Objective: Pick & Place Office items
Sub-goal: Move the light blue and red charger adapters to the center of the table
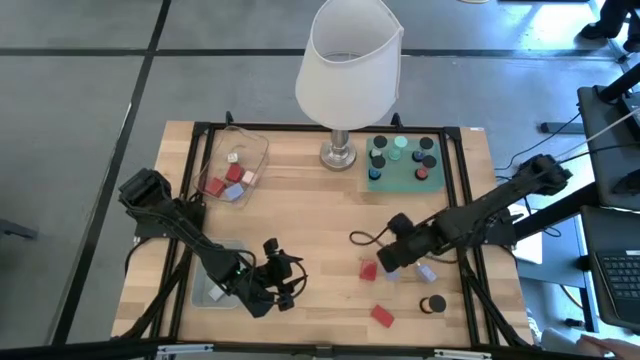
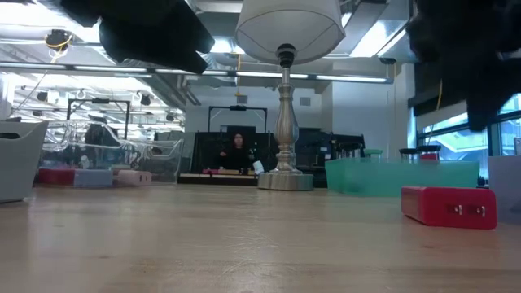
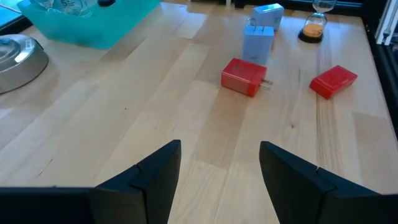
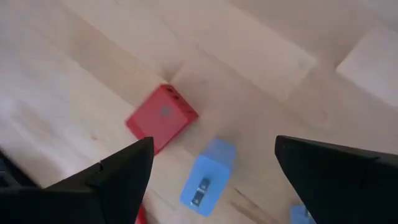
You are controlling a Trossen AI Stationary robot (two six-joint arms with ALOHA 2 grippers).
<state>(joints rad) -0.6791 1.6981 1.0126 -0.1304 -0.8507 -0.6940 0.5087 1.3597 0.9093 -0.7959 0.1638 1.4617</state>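
1. Wooden table (image 1: 300, 210) seen from above, framed by black rails, with two dark arms reaching in from the left and right edges.
2. Large white-shaded lamp (image 1: 347, 62) on a silver base at the far middle of the table.
3. Clear tray (image 1: 237, 163) at the far left, holding red, pink and lavender blocks.
4. Teal open bin just right of the lamp base, holding small hourglasses with black, mint, blue and red ends.
5. Grey-blue bin (image 1: 214, 285) at the near left, beside the left arm.
6. Left gripper (image 1: 287, 283) low over bare wood at the near middle-left, fingers parted to a moderate gap, nothing between them.
7. Right gripper (image 1: 392, 262) right of centre, angled down over the loose pieces, fingers spread wide and empty.
8. Red block (image 4: 161, 117) on the wood directly under the right gripper, with a blue block (image 4: 208, 174) just beside it, apart from both fingers.
9. Second red block (image 1: 382, 316) nearer the front edge, lying alone.
10. Small hourglass with black ends (image 1: 433, 304) right of that block, near the table's right rail.
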